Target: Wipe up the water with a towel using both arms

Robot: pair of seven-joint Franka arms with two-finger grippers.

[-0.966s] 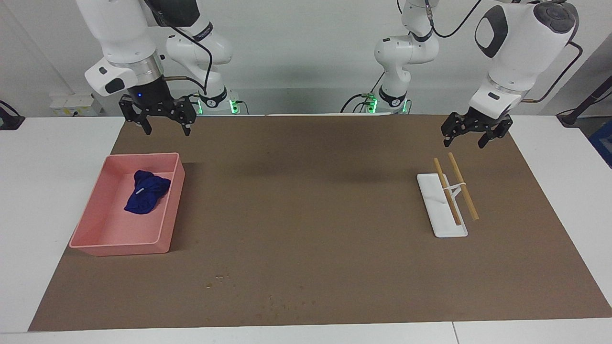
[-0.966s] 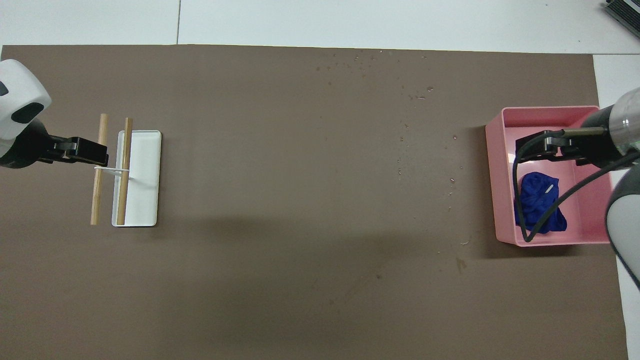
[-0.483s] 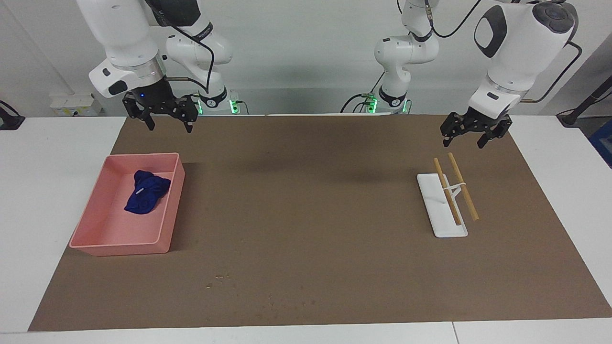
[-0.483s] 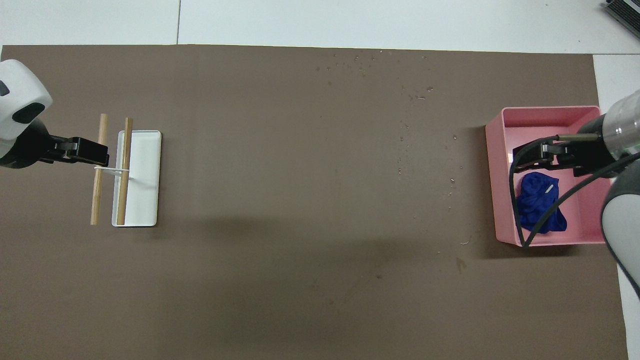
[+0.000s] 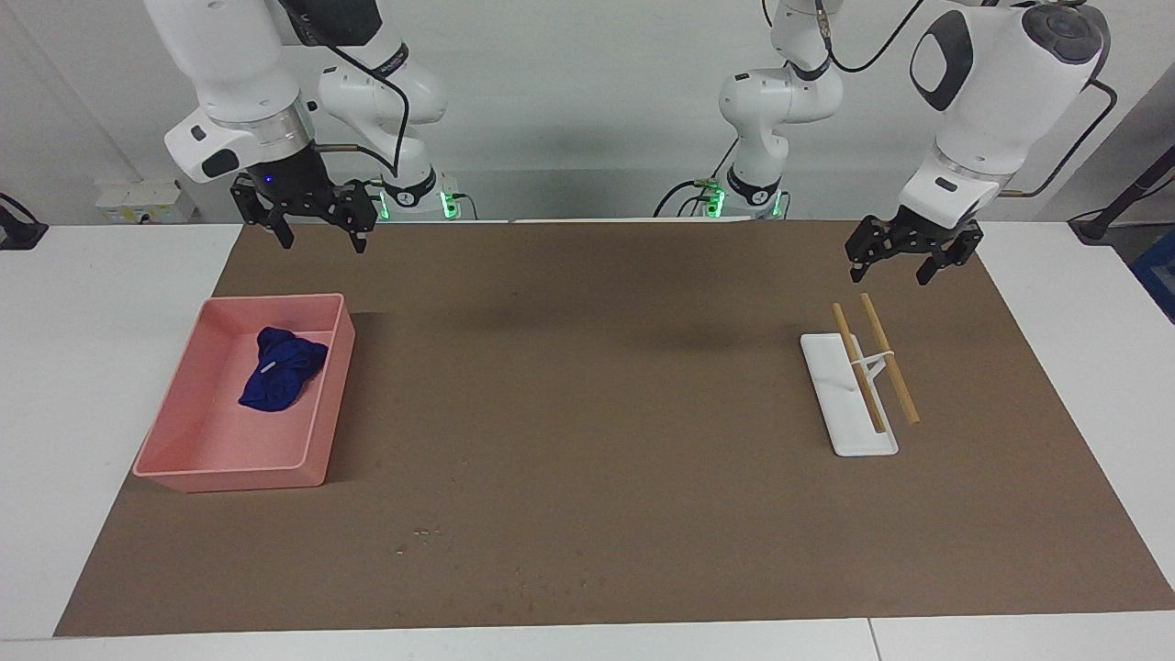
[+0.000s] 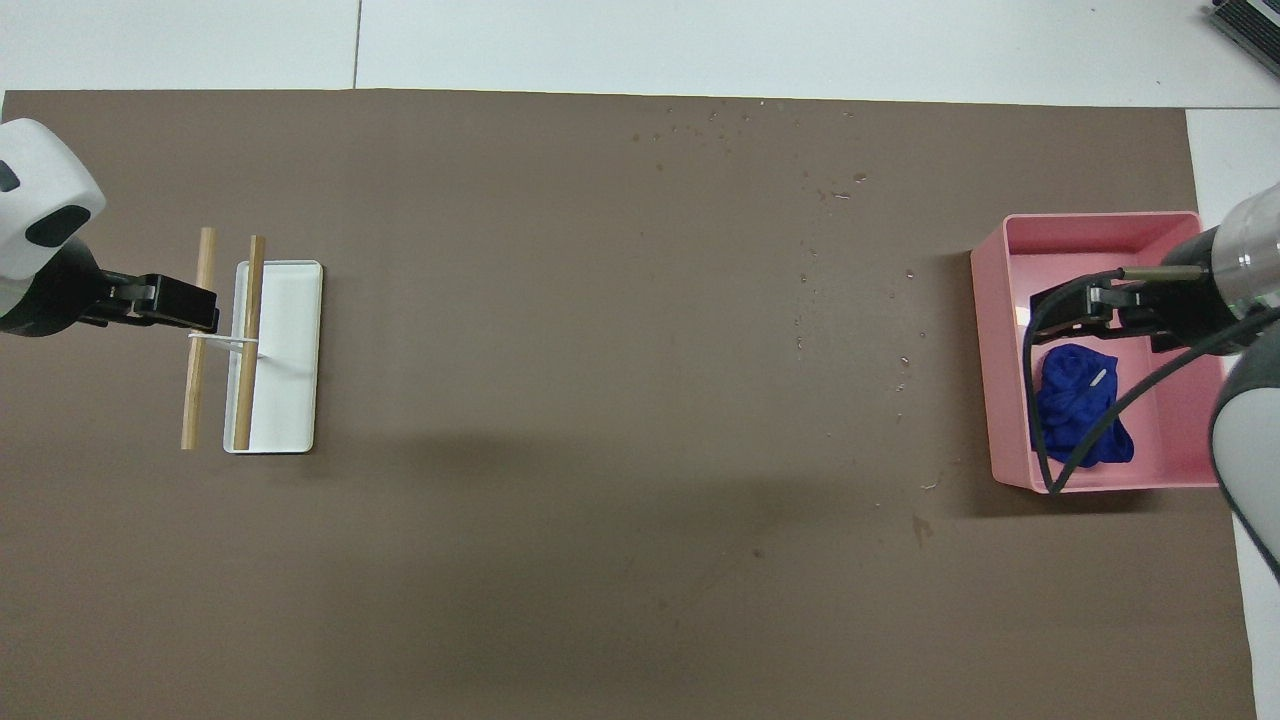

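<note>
The deep-blue towel (image 5: 278,369) lies crumpled in the pink tray (image 5: 229,475) toward the right arm's end of the table; it also shows in the overhead view (image 6: 1072,398). My right gripper (image 5: 319,240) hangs open and empty in the air, well above the middle of the tray; in the overhead view it (image 6: 1085,300) covers the tray just above the towel. The water (image 6: 832,192) is scattered droplets on the brown mat, some farther from the robots than the tray, and also shows in the facing view (image 5: 422,536). My left gripper (image 5: 889,274) hangs open and empty over the wooden sticks.
A white flat holder (image 5: 840,408) with two wooden sticks (image 5: 892,367) across it lies toward the left arm's end of the table, under the left gripper (image 6: 190,305). The brown mat (image 5: 587,386) covers most of the white table.
My right gripper has drawn slightly back toward the robots above the tray. The left gripper, towel and droplets have not visibly moved.
</note>
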